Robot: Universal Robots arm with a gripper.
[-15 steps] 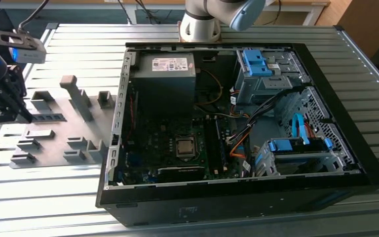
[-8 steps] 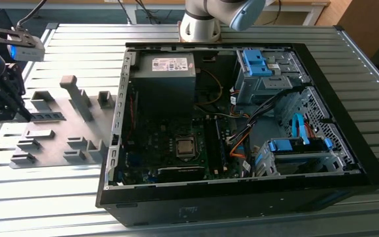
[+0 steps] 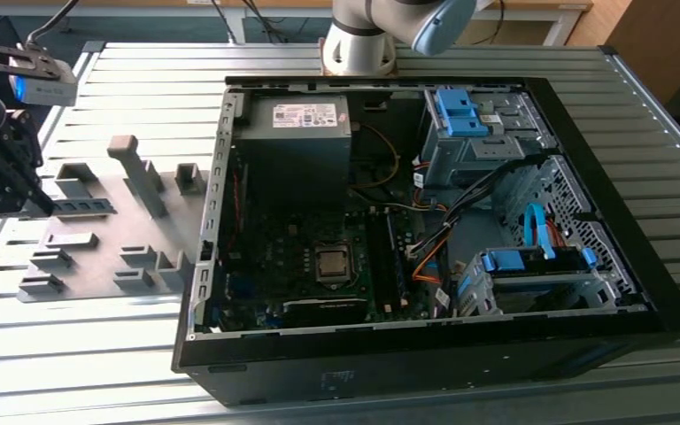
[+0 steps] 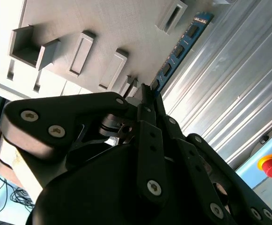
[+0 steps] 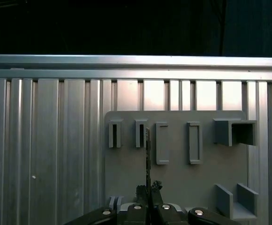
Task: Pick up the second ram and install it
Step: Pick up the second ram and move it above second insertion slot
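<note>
While the open computer case (image 3: 435, 350) sits on the tabletop (image 3: 81, 354) at the exterior view's right, the gripper (image 3: 42, 205) hangs over the grey fixture plate (image 3: 104, 252) at the left, well apart from the case. Its fingers (image 4: 149, 140) are drawn narrow, pinching one end of the second ram (image 4: 179, 47). The stick stands on edge above the plate, among the fixture blocks (image 5: 161, 143); whether it is lifted clear, I cannot tell.

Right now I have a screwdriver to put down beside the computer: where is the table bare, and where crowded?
Bare slatted table lies between the fixture plate and the arm's base, and again on the plate's near side, at the exterior view's lower left. Crowded: the plate's blocks, where the hand hangs by the second ram, and the computer case.
</note>
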